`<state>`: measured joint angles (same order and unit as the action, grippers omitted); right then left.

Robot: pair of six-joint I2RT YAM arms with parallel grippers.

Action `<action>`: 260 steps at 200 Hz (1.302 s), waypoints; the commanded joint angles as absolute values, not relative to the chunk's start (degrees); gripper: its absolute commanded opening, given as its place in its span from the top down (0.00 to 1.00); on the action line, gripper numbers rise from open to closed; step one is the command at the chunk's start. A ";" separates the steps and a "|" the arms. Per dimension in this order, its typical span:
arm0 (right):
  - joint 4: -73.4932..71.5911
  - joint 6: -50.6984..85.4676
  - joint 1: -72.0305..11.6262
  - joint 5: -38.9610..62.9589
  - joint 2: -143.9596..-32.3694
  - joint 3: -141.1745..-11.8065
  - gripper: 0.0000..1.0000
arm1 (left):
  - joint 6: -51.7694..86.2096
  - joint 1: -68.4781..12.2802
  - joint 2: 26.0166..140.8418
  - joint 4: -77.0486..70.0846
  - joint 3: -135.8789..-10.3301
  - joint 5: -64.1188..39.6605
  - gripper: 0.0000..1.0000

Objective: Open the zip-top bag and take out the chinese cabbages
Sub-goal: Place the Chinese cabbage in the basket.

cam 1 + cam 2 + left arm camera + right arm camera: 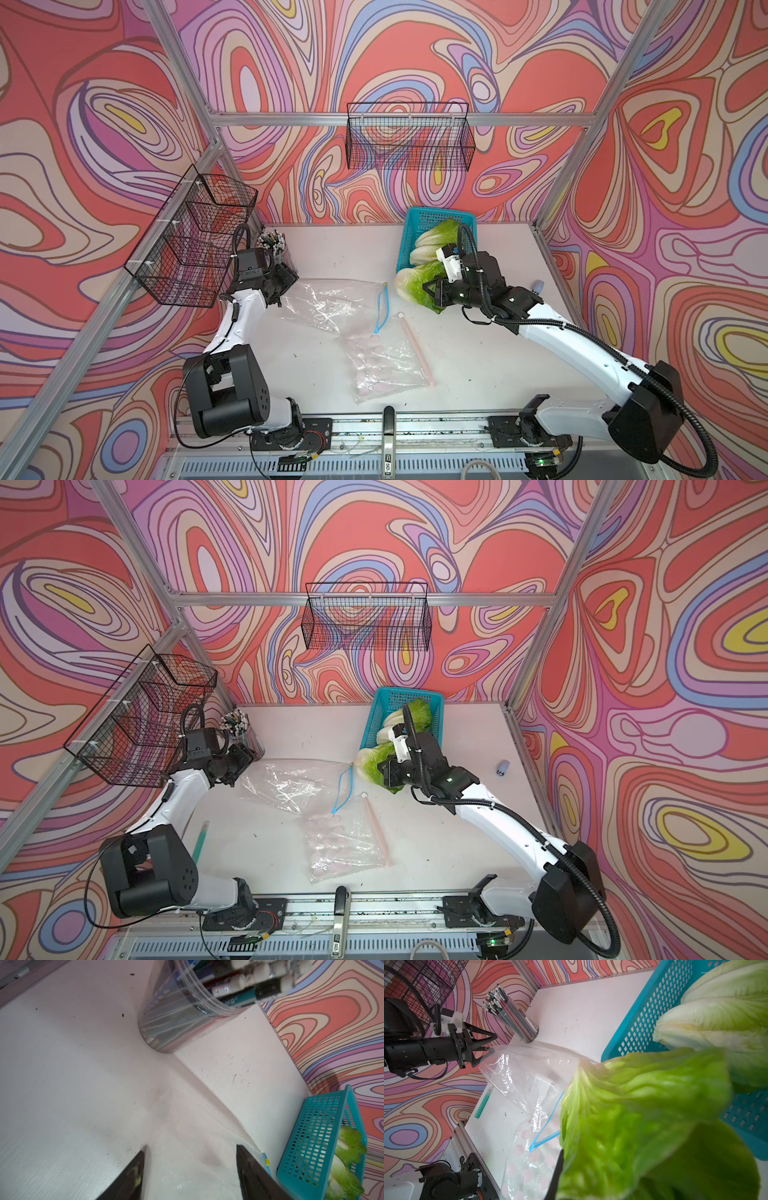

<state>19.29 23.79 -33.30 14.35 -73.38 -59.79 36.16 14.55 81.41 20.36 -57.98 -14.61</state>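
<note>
The clear zip-top bag (328,301) with a blue zip strip (383,307) lies mid-table, its mouth gaping. My left gripper (191,1149) stands open at the bag's far-left corner, and the film lies loose between its fingers. My right gripper (432,291) is shut on the leafy end of one chinese cabbage (633,1115), held just off the near end of the teal basket (409,237). That cabbage hides all but one right finger (557,1169). Two more chinese cabbages (432,243) lie in the basket.
A second bag with pink dots (382,365) lies in front of the clear bag. A clear cup of pens (272,245) stands just behind the left gripper. A green strip (201,843) lies at the left, a small grey object (503,766) at the right. Wire baskets (195,241) hang on the walls.
</note>
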 commanded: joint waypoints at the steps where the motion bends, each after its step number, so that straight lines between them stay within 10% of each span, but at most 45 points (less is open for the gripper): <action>1: 18.87 22.07 -32.54 14.80 -73.26 -62.37 1.00 | 34.98 14.25 80.07 21.97 -58.79 -13.03 0.21; 260: 23.98 16.79 -27.49 16.70 -75.58 -69.52 1.00 | 22.41 12.05 84.61 39.20 -71.46 -8.83 0.14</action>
<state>24.49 18.39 -28.01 16.32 -75.18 -66.92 23.62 12.32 88.01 40.80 -72.99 -7.55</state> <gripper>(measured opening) 0.050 0.859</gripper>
